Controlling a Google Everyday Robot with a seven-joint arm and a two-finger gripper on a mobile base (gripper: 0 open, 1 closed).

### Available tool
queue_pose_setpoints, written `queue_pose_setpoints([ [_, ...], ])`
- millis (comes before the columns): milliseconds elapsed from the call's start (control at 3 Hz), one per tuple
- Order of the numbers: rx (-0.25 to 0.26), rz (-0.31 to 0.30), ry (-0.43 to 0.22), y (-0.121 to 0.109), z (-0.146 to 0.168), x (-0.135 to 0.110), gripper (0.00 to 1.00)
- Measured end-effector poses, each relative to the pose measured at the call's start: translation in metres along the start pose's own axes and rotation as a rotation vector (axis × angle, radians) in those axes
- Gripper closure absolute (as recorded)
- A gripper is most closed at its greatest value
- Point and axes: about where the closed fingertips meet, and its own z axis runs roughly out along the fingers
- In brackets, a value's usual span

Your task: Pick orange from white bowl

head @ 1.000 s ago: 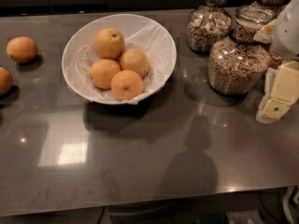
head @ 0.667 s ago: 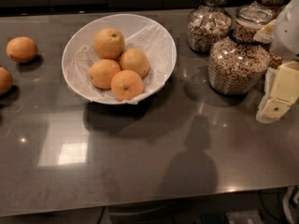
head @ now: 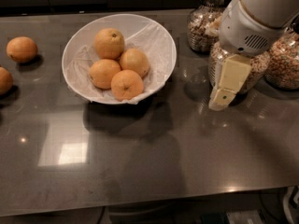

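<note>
The white bowl (head: 161, 43) with a crinkled paper lining stands on the dark counter at centre left. It holds several oranges. The largest orange (head: 109, 43), with a dark stem dot, lies at the back of the bowl. The others (head: 126, 84) lie in front of it and to its right. My gripper (head: 222, 97) hangs from the white arm (head: 254, 17) at the upper right. It points down at the counter to the right of the bowl, apart from it, in front of a glass jar. It holds nothing that I can see.
Two loose oranges lie on the counter at the left, one (head: 21, 49) further back and one (head: 3, 80) at the frame's edge. Glass cereal jars stand at the back right (head: 204, 24) and far right (head: 285, 59). The counter's front edge runs along the bottom.
The arm and gripper have moved left, toward the bowl, and now cover part of the jars. The oranges and the bowl have not shifted relative to each other.
</note>
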Motion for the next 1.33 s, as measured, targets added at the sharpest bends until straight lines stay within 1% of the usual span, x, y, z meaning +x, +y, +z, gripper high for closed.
queue_pose_setpoints([
  [333, 0.0, 0.0, 0.0, 0.0, 0.0, 0.0, 0.0],
  [667, 0.018, 0.013, -0.078, -0.009, 0.007, -0.016, 0.0],
  [1000, 0.043, 0.032, -0.179, -0.025, 0.014, -0.04, 0.0],
  [1333, 0.056, 0.027, -0.266, -0.041, 0.018, -0.07, 0.0],
])
